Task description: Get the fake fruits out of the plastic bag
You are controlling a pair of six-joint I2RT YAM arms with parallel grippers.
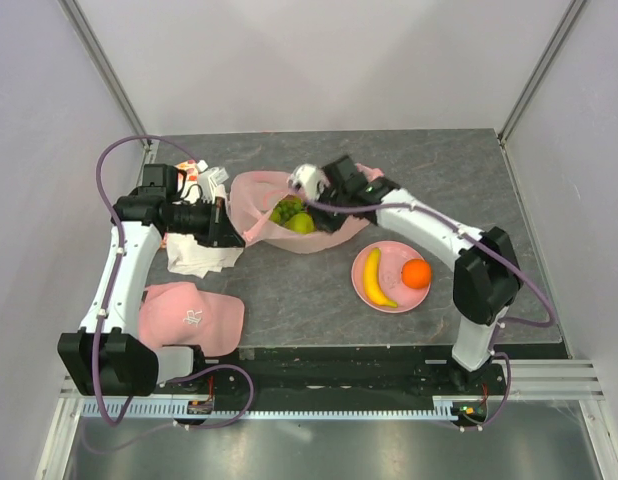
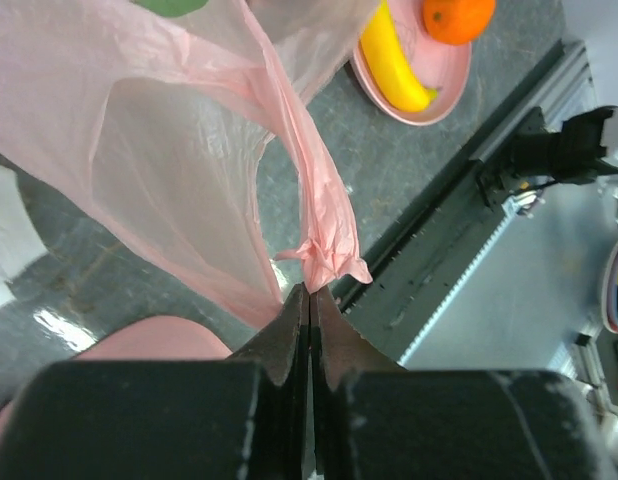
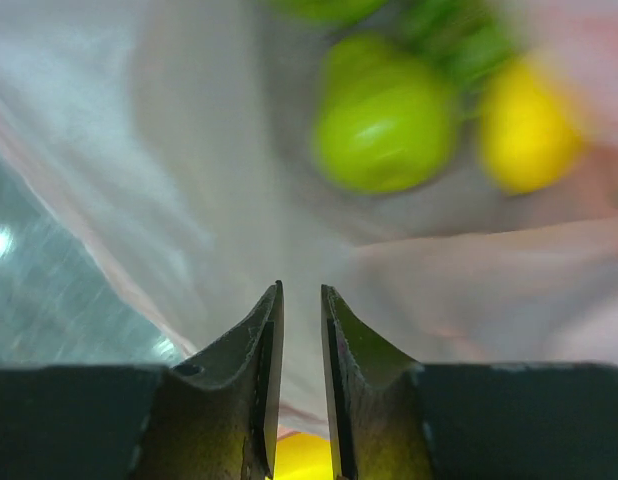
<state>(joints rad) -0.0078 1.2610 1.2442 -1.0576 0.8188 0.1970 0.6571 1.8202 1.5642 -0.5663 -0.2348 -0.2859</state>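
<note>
The left fingers were clamped on the plastic bag, toward 9 o'clock on the worktop. The right fingers stood slightly apart, empty, near the green pear inside. Closing early could pinch film and drag the bag from the left grip.

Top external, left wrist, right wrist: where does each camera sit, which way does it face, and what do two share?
Top external: above, behind the robot, looking down on the table; left arm, right arm show.
Left wrist: on the left gripper, looking past its shut fingers pinching the plastic bag.
Right wrist: on the right gripper, its fingers near a green pear in the bag.
Top and left wrist share: plate, banana, orange.
</note>
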